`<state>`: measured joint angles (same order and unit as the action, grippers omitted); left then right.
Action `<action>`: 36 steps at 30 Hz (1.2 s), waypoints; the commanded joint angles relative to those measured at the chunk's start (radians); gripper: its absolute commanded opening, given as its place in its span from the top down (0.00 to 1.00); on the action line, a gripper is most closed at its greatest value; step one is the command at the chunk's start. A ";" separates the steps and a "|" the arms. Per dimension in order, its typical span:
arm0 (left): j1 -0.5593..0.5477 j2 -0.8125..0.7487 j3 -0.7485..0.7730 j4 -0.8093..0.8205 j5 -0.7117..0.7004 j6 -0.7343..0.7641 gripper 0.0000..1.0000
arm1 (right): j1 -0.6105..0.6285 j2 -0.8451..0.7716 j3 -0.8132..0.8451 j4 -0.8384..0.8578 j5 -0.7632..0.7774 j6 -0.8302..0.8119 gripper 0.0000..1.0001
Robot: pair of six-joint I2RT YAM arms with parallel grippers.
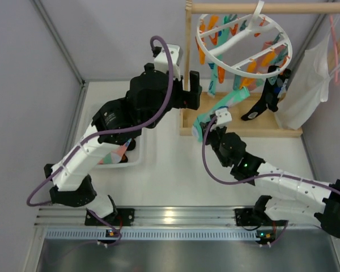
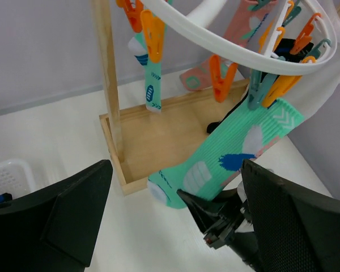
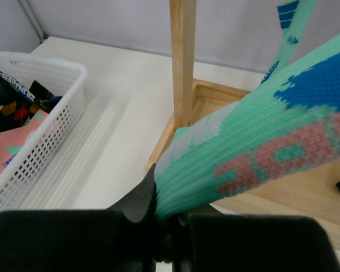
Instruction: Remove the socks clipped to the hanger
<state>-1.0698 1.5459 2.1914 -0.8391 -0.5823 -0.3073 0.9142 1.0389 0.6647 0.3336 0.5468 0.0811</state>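
One mint sock is taking up most of what we are watching. It is hanging by its cuff from a teal and an orange clip on the rim of the hanger. From there it is slanting down towards the near-left corner of the wooden rack. The right gripper is clamping the toe end of this sock. In the right wrist view we are seeing its fingers pressing together on the bunched knit. The fabric is running straight from clip to gripper.

The left gripper is hovering just beside the rack's upright post, its fingers standing wide apart and grasping nothing. Through its own camera we are looking at the mint sock's toe framed between them.

Elsewhere on the hanger we are counting more socks. A second mint one is dangling close to the post, a pink sock is hanging farther back, and a black sock is hanging on the right side. The black sock's foot is reaching down towards the rack's base. The hanger itself is hooking over the rack's top rod and tilting.

A white basket is sitting on the surface left of the rack, partly under the left arm. A white garment is hanging at the rod's right end.
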 commanded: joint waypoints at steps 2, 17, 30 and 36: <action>-0.024 0.054 0.126 0.029 -0.088 0.069 0.01 | 0.089 0.053 0.087 -0.015 0.122 -0.035 1.00; -0.027 0.269 0.324 0.104 -0.025 0.224 0.01 | 0.226 0.188 0.200 -0.008 0.177 -0.064 1.00; -0.025 0.379 0.301 0.232 -0.067 0.270 0.04 | 0.258 0.213 0.222 -0.057 0.211 -0.063 1.00; -0.025 0.416 0.301 0.253 -0.096 0.298 0.11 | 0.262 0.251 0.277 -0.106 0.209 -0.072 1.00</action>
<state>-1.0931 1.9472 2.4905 -0.6617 -0.6453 -0.0414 1.1458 1.2663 0.8696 0.2726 0.7555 0.0223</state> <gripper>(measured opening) 0.905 0.034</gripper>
